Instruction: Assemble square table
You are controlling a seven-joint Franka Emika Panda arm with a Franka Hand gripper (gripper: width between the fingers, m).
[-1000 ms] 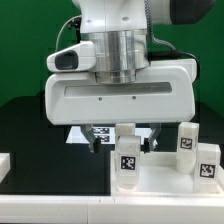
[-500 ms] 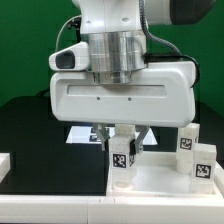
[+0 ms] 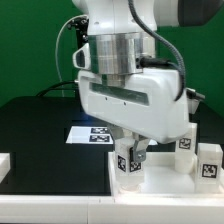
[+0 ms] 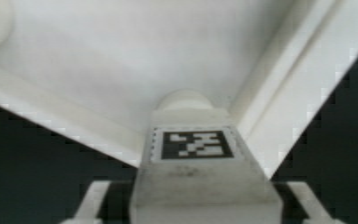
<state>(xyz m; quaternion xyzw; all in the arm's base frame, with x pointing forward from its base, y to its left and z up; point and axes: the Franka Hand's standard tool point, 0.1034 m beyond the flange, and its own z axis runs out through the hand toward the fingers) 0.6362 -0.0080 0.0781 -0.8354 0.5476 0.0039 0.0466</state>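
The arm hides most of the marker board.

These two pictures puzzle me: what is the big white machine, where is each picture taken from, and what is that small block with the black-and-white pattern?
The white machine is a robot arm. At its tip sits a gripper with two jaws, its "hand". One picture comes from a camera standing off the arm, looking at the whole scene. The other comes from a camera on the robot's wrist, looking down past the jaws.

The jaws are closed on a short white table leg; its patterned square is a tag. The leg is held over the white tray-like tabletop, near its raised rim. Two more legs stand at the exterior view's right. The flat sheet of tags behind is the marker board, lying on the black table.
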